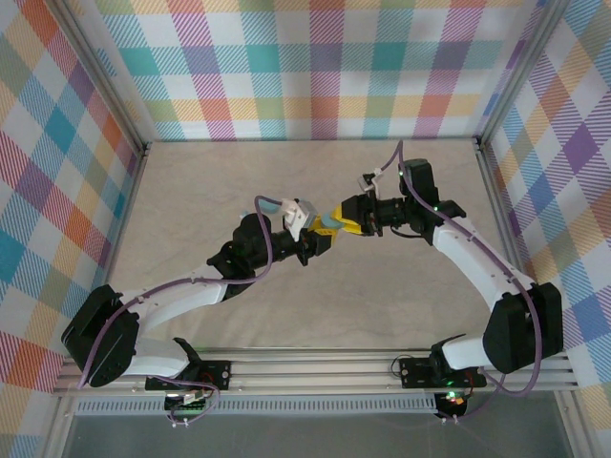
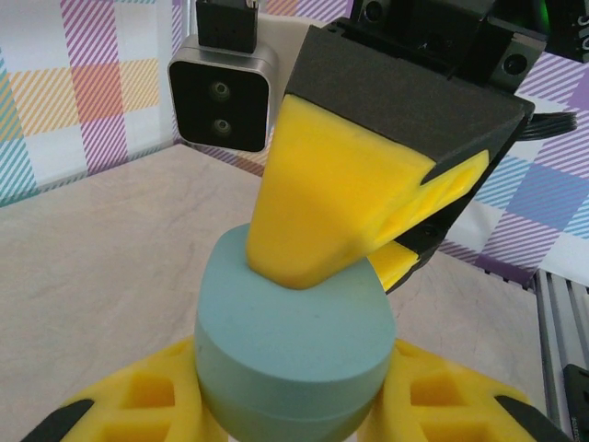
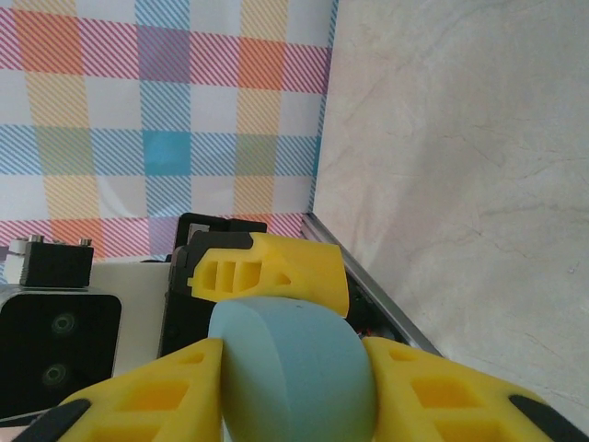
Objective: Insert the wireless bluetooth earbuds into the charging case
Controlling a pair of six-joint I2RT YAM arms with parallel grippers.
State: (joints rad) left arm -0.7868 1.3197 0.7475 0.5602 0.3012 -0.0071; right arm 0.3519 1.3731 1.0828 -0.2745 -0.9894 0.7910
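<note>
Yellow-fingered, the left gripper [image 2: 293, 405] is clamping the pale blue-green oval plastic charging case [image 1: 327, 225] above the beige table's [image 1: 239, 181] middle, while the right gripper [image 3: 293, 391] is pinching its other end. Uneven pulling could be twisting the smooth case loose and dropping it. Whether earbuds are sitting inside, I cannot tell.

Bright, even, diffuse light fills every view, faint soft shadows lie on the pale desk [image 1: 220, 191], and the nearest surfaces in both wrist views look slightly blurred.
</note>
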